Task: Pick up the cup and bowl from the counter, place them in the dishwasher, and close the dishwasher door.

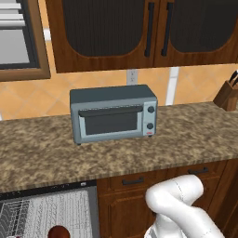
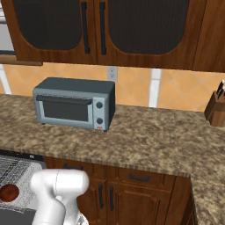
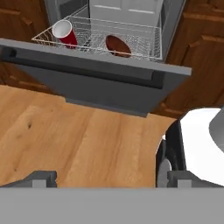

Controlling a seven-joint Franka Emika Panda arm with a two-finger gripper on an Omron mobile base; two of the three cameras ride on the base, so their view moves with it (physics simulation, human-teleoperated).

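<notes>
The dishwasher (image 3: 131,17) stands open, its dark door (image 3: 100,85) hanging part-way down with the bar handle (image 3: 83,70) facing me. In its white wire rack (image 3: 144,43) the red cup (image 3: 64,33) lies tilted at the left. The reddish-brown bowl (image 3: 118,46) leans to the cup's right. The bowl (image 1: 59,231) (image 2: 9,192) also sits in the rack (image 1: 51,209) (image 2: 15,169) in both base views. My gripper (image 3: 111,179) is open and holds nothing. It hangs low in front of the door, over the wooden floor (image 3: 78,140). The granite counter (image 1: 186,135) (image 2: 154,140) runs above the dishwasher.
A grey-blue toaster oven (image 1: 114,114) (image 2: 74,103) stands on the counter. A knife block (image 1: 228,95) (image 2: 217,110) is at the far right. Brown cabinet drawers (image 1: 135,181) (image 2: 140,178) flank the dishwasher. Wall cabinets hang above.
</notes>
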